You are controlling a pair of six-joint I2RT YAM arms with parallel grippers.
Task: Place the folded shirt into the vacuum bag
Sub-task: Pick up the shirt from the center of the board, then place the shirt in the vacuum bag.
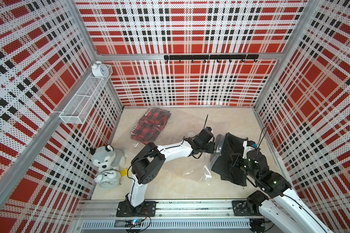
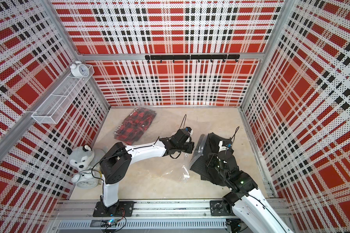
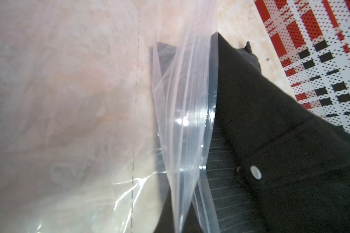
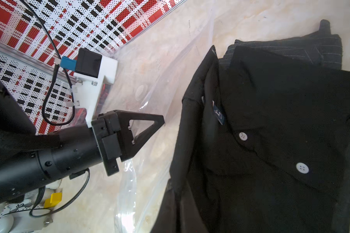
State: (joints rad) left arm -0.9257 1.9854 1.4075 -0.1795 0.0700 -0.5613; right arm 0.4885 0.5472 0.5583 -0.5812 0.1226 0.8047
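Plaid perforated walls [image 1: 180, 30] closed round the pale marbled worktop [image 1: 170, 189]. Across it lay the clear vacuum bag [image 1: 198, 171], its mouth toward the right side. The folded shirt [image 1: 230, 145], black with white buttons, lay at that mouth, mostly outside it. My left tool [image 1: 217, 149] was pressed together, pinching the bag's zip edge and holding it up beside the shirt. My right tool [image 1: 235, 161] was clamped on the shirt's cloth. On the bag showed the white valve disc [image 1: 191, 134] and slider clip [image 1: 209, 177].
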